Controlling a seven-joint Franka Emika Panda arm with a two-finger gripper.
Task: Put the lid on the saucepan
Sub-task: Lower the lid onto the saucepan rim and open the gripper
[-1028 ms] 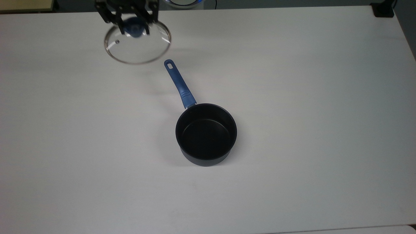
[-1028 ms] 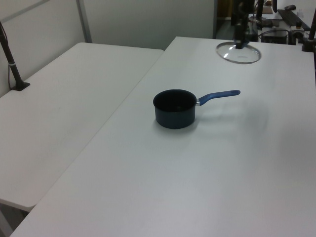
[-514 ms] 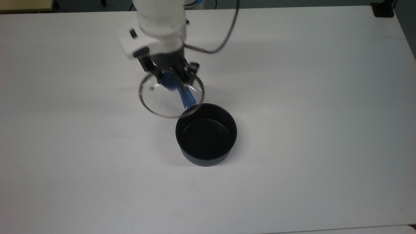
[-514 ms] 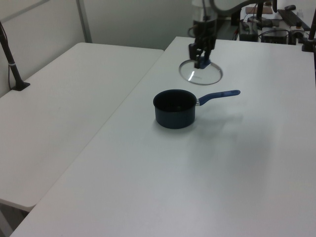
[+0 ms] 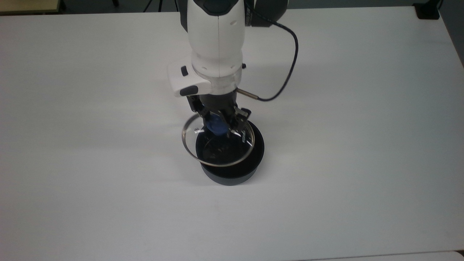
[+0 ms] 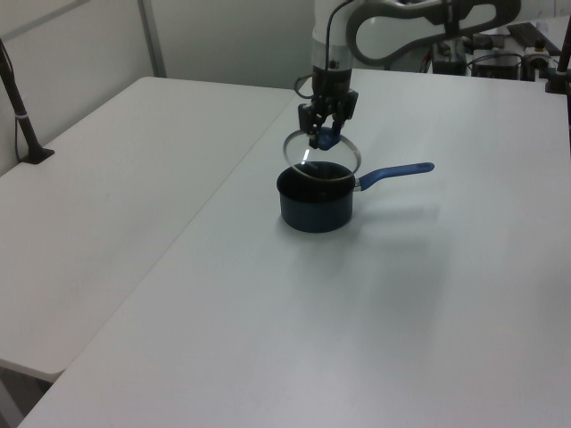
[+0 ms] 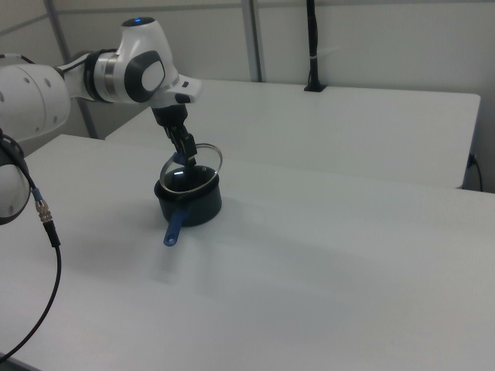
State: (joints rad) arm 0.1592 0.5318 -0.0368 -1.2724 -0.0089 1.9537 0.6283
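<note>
- the tool [image 5: 217, 121] is clenched on the blue knob [image 5: 216, 125] of the lid [image 5: 217, 154], near the middle of the top view. it also shows in the left view [image 6: 325, 131] and the right view [image 7: 184, 151].
- the lid hangs in the air just above the saucepan [image 5: 229, 173]. it is not sitting on the rim yet.
- the lid looks tilted in the left view [image 6: 323, 152] and the right view [image 7: 192, 171]. in the top view its ring sticks out past the pan on the top view's left.
- what could go wrong: if the lid goes down like this, i think one edge could hit the rim first. then it may sit crooked or slide off to the side.
- a bump on the rim could also push the saucepan [image 6: 315, 203], since it is light and only rests on the counter [image 5: 362, 145].
- the knob is small and round, so a knock could twist the lid in the grip.
- the blue handle [image 6: 395, 173] points to the left view's right. in the right view it [image 7: 175, 227] points down toward the lower left. it is away from the lid's way down.
- the counter is wide and white, and the pan sits well away from every edge.
- a second counter [image 6: 107, 205] stands beside it in the left view, well apart from the pan.
</note>
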